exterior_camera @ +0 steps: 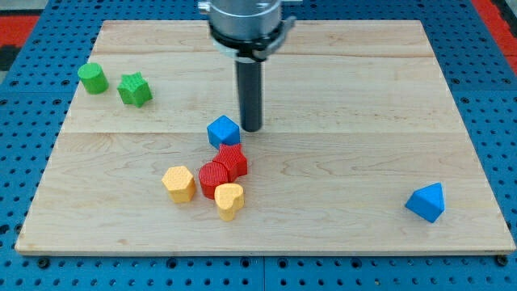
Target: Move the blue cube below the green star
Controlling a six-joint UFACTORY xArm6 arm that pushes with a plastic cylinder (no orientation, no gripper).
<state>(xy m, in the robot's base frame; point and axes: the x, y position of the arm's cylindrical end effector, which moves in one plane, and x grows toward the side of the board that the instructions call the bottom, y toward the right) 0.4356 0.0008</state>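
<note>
The blue cube (pixel 223 131) sits near the board's middle. My tip (pixel 251 128) stands just to its right, close to touching it. The green star (pixel 135 89) lies at the upper left of the board, well to the left of and above the cube. The rod comes down from the arm's head at the view's top.
A green cylinder (pixel 93 78) lies left of the star. Just below the cube sit a red block (pixel 233 158), a red cylinder (pixel 214 178), a yellow hexagonal block (pixel 179 183) and a yellow heart-shaped block (pixel 229 200). A blue triangular block (pixel 426 202) lies at lower right.
</note>
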